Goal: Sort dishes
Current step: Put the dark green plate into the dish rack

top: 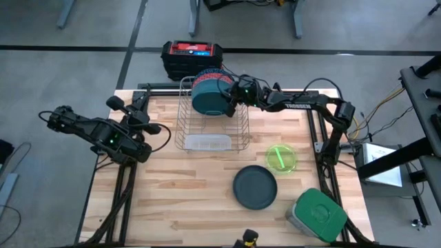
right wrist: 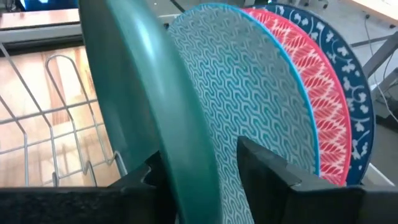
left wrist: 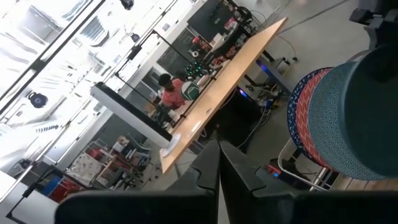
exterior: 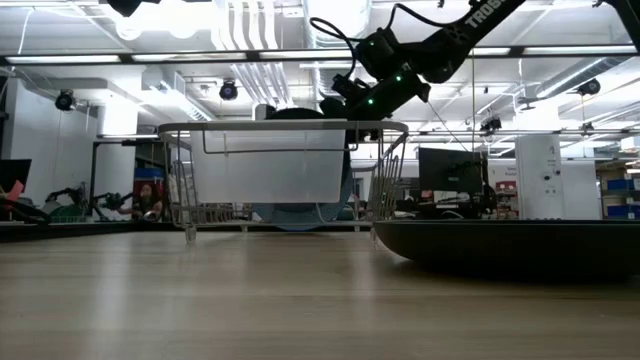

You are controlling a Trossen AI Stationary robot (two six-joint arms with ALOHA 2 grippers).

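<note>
Several plates stand on edge in the far end of the silver wire rack [top: 210, 120]: a dark green plate [right wrist: 143, 93] nearest my right gripper, then a light-blue patterned one [right wrist: 249, 81], a red-patterned one [right wrist: 311, 93] and a blue-patterned one [right wrist: 354, 99]. My right gripper [top: 231, 96] is part open around the green plate's rim. A dark plate [top: 255, 187] and a neon-green bowl [top: 281, 158] lie flat on the table to the rack's right. My left gripper [top: 157, 129] is shut and empty, left of the rack. My right gripper has the dark green plate's rim [right wrist: 189, 155] between its two fingers, one finger [right wrist: 146, 177] on each side. The fingers come from the table's right side, slanting down. The plate stands upright on edge in the rack; its lower edge is hidden by the gripper.
A white translucent box [top: 207, 143] sits in the rack's near end. A grey container with a green lid [top: 317, 215] stands at the near right corner. A black and red case [top: 193, 58] lies beyond the far edge. A person shows in the room behind [left wrist: 174, 93].
</note>
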